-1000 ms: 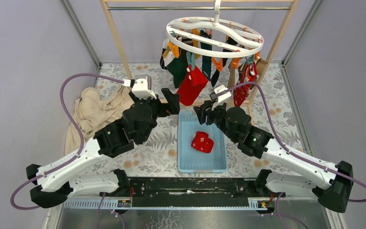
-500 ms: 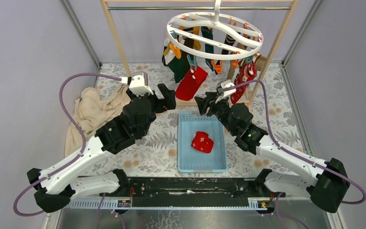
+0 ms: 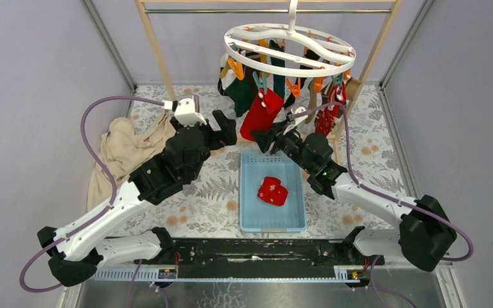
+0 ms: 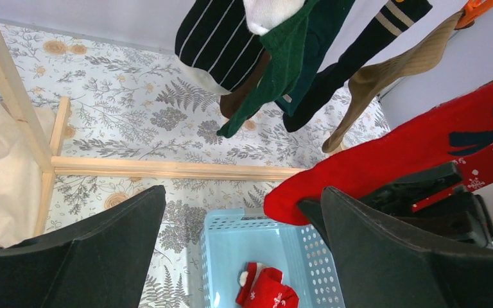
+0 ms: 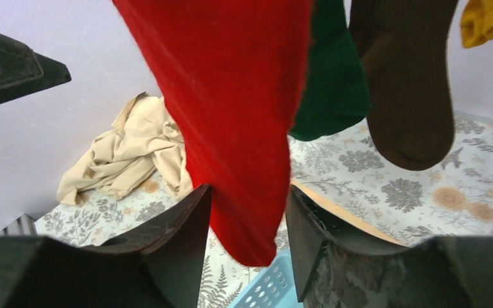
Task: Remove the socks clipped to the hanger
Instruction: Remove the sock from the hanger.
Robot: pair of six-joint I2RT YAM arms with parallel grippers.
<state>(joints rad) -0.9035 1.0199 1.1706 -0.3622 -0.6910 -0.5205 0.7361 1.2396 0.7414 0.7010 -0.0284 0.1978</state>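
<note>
Red sock (image 3: 257, 115), long axis vertical, toe down (clipped)

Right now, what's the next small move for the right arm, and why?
Probably close the right gripper on the red sock. The sock's toe hangs between the open fingers, and its top is clipped to the hanger, so a firm grip should come before any pull down toward the basket.

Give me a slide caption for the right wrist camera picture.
Right fingers flank the toe of a hanging red sock, with a green sock and a brown sock beyond it.
</note>
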